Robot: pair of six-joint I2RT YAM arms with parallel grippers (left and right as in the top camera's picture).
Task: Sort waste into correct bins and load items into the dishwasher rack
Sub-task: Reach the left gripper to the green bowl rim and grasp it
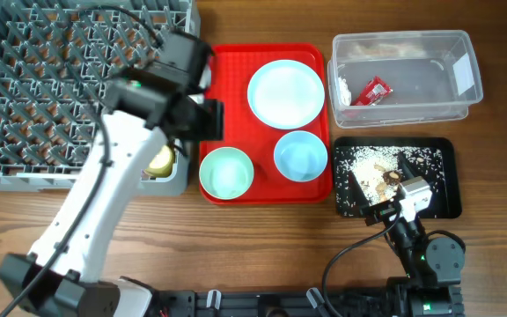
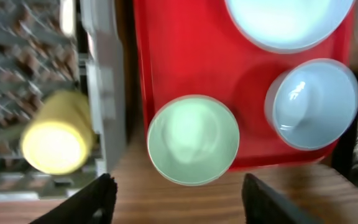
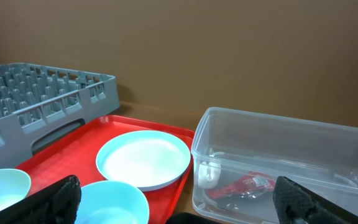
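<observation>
My left gripper [image 1: 202,119] [image 2: 179,202] is open and empty above the near edge of the red tray, over a green bowl [image 1: 226,172] [image 2: 193,140]. A blue bowl [image 1: 301,155] [image 2: 312,102] and the plate [image 1: 286,92] [image 3: 145,158] also sit on the red tray. The yellow cup [image 1: 158,161] [image 2: 55,140] lies in the dishwasher rack [image 1: 60,84] at its near right corner. My right gripper [image 1: 384,176] [image 3: 182,208] is open and empty over the black tray [image 1: 443,189], which holds crumbs [image 1: 368,158]. The red wrapper [image 1: 376,90] [image 3: 241,186] lies in the clear tub [image 1: 403,44]. I cannot make out the fork and spoon.
The red tray [image 1: 236,66] lies between the rack and the two bins. A small white item [image 1: 343,88] lies in the tub's left end. My left arm reaches across the rack's right side. Bare wood runs along the table's near edge.
</observation>
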